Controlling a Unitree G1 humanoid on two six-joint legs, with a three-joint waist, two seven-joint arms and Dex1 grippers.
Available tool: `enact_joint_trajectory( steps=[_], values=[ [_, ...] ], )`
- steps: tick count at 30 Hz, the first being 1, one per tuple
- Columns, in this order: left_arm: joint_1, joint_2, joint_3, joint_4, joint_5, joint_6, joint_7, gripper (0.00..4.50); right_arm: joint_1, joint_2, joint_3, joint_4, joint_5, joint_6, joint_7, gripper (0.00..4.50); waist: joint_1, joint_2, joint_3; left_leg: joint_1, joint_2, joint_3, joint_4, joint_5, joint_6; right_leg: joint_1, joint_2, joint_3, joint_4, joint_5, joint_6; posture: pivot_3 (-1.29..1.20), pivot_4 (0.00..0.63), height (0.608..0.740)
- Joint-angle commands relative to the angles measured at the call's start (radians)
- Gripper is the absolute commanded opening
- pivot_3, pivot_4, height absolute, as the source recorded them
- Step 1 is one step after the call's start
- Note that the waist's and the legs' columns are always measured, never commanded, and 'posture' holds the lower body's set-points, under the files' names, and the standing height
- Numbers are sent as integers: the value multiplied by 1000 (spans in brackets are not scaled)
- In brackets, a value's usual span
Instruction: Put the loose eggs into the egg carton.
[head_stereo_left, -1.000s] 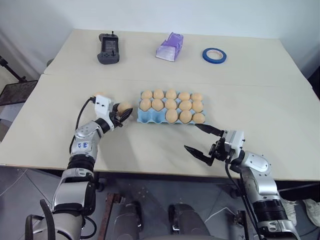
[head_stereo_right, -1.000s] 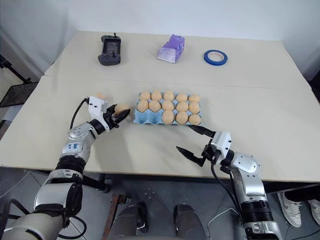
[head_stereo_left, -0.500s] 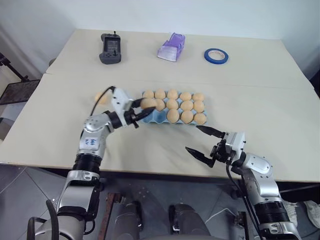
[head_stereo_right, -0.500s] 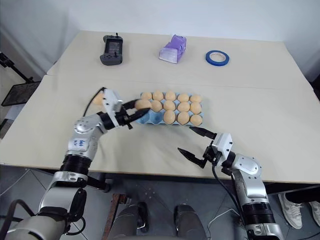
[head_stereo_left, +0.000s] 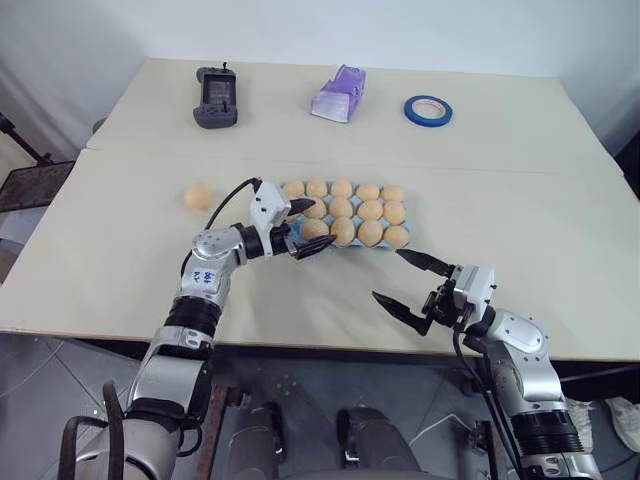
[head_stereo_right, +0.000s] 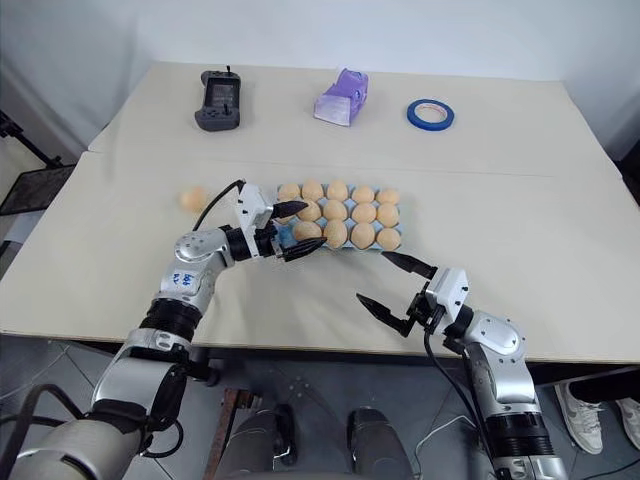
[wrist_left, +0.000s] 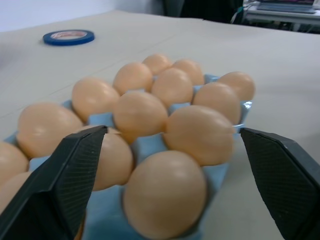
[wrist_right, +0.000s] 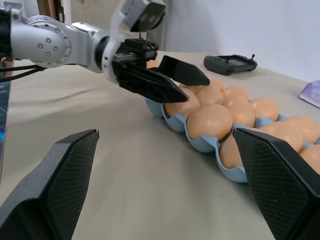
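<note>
The light blue egg carton (head_stereo_left: 357, 246) lies mid-table with several pale orange-tan eggs in its cups. My left gripper (head_stereo_left: 306, 228) is open at the carton's front left. Its fingers (wrist_left: 67, 182) stand apart on either side of an egg (wrist_left: 165, 195) that rests in a front-row cup, touching neither finger. One loose egg (head_stereo_left: 198, 196) lies on the table to the left of the carton. My right gripper (head_stereo_left: 388, 275) hangs open and empty over the table, in front of the carton's right end.
A black handheld controller (head_stereo_left: 216, 97), a lilac plastic box (head_stereo_left: 340, 93) and a blue tape roll (head_stereo_left: 428, 109) sit at the far side. A seam (head_stereo_left: 500, 168) between two tabletops runs behind the carton. The table's front edge is just below my right gripper.
My left gripper carried an egg rightward from beside the carton to its front row, then opened; the egg now sits in a cup. The right gripper stayed put.
</note>
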Motion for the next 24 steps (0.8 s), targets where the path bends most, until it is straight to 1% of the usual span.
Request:
enact_joint_trajectory(
  steps=[1, 3, 5, 8, 12, 15, 20, 22, 24],
  values=[
    [39, 44, 34, -117, -34, 27, -7, 4476, -25, -7, -9, -2, 13, -7, 8, 4500, 2, 0, 0, 0, 0, 0, 0, 0, 0, 0, 0, 0, 0, 0, 0, 0, 150, 740],
    [66, 65, 53, -163, -43, 38, 11, 4476, -32, -4, -7, 10, 16, -9, 14, 4500, 3, 0, 0, 0, 0, 0, 0, 0, 0, 0, 0, 0, 1, 0, 0, 0, 150, 740],
    [116, 96, 116, -240, -71, 52, 58, 4476, -40, 2, 7, 29, 21, -3, 37, 4500, 3, 0, 0, 0, 0, 0, 0, 0, 0, 0, -1, 0, 0, 0, 0, 0, 150, 740],
    [256, 147, 242, -374, -120, 65, 139, 4476, -66, 8, 38, 59, 25, 4, 88, 4500, -6, 0, 0, 0, 0, 0, 0, 0, 0, 0, -1, 1, 0, 0, 0, 0, 150, 740],
    [439, 180, 330, -524, -138, 48, 188, 4476, -125, 4, 22, 122, 24, -8, 112, 4500, -8, 0, 0, 1, 1, 0, -1, 0, 0, 0, 0, 0, 1, 0, 0, 0, 150, 740],
    [603, 193, 414, -635, -170, 41, 207, 4476, -149, -4, 11, 142, 27, -9, 130, 4500, -7, 0, 0, 1, 0, 0, -1, 0, 0, 1, -2, 0, 0, 0, 0, 0, 150, 740],
    [846, 194, 523, -752, -230, 47, 202, 4476, -154, -14, -3, 160, 28, -21, 152, 4500, -1, 0, 0, 1, 0, 0, -4, -1, 0, 0, -4, -1, -2, -1, -2, 0, 150, 740],
    [893, 193, 538, -783, -264, 69, 199, 4476, -157, -13, -5, 167, 28, -26, 151, 4500, -1, 0, 0, 1, 0, -1, -4, -1, 0, 0, -4, -1, -3, -1, -3, 0, 150, 740],
    [903, 192, 543, -790, -265, 70, 222, 4476, -163, -9, -4, 180, 25, -33, 152, 4500, -1, 0, 0, 1, 0, -1, -5, -1, 0, 0, -5, -1, -3, -2, -4, 0, 150, 740]
  ],
)
